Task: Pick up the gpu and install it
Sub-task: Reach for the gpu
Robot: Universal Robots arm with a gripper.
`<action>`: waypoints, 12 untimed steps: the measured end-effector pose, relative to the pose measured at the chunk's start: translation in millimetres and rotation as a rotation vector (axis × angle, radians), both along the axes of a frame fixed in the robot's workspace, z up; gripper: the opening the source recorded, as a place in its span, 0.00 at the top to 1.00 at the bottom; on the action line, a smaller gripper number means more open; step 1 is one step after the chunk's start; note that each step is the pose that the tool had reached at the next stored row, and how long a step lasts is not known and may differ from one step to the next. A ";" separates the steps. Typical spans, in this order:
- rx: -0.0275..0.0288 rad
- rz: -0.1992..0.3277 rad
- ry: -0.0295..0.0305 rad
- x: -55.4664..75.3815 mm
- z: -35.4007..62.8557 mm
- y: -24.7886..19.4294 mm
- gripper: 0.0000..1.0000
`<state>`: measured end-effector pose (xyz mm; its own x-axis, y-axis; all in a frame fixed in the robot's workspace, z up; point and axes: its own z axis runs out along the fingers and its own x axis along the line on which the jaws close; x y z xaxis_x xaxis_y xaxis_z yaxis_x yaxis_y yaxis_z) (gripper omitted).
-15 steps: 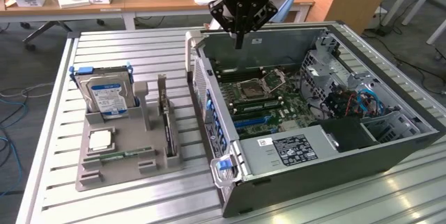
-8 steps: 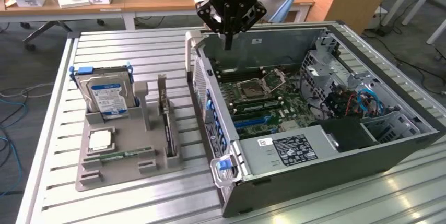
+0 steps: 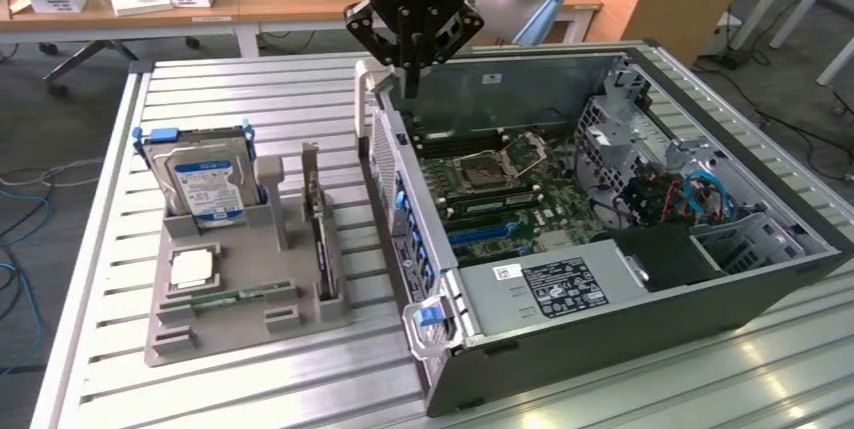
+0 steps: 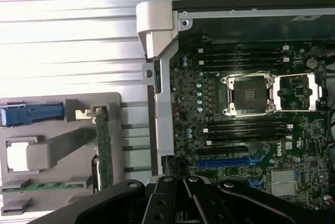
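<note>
**Grey tray holds the gpu; clenched gripper hangs over the case edge**

The black two-fingered gripper (image 3: 411, 71) is above the rear wall of the open dark grey metal computer case (image 3: 641, 319), over the case's far corner on the exterior view's left. Its fingers are pressed together with nothing between them. In the wrist view the gripper (image 4: 183, 183) looks down on that same wall and on the green motherboard (image 4: 235, 140) beside it.

The gpu (image 3: 318, 234), a thin, flat, dark green circuit card, is well apart from the gripper. It stands on its long edge in a slot along the edge of the grey plastic parts tray (image 3: 240, 334) that faces the case. In the wrist view the gpu (image 4: 103, 150) appears as a narrow green strip at that edge of the tray (image 4: 63, 145).

The tray lies flat on the slatted aluminium table (image 3: 200, 99), just beside the case on the exterior view's left. At its far edge a silver hard drive with a blue and white label (image 3: 207, 184) stands upright in a blue bracket. A square silver processor chip (image 3: 191, 267) lies near the tray's middle, and a narrow green memory stick (image 3: 227, 299) stands on its long edge just nearer than it.

Inside the case, the motherboard (image 3: 521, 199) lies on the floor with its silver-framed processor socket (image 3: 487, 169) uncovered.
</note>
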<state>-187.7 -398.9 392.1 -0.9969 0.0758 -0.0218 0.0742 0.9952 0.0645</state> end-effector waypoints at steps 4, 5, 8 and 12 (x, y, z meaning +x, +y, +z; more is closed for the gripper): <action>-0.0001 0.000 0.0001 -14.1 -0.3 0.0 0.90; 0.0000 0.000 -0.0001 -17.4 -0.5 0.0 0.90; 0.0000 0.000 0.0000 -27.8 -0.7 0.0 0.90; 0.0001 0.000 0.0000 -40.4 -1.2 0.0 0.90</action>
<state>-228.2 -398.9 390.8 -0.9969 0.0761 -0.0218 0.0746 0.9951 0.0646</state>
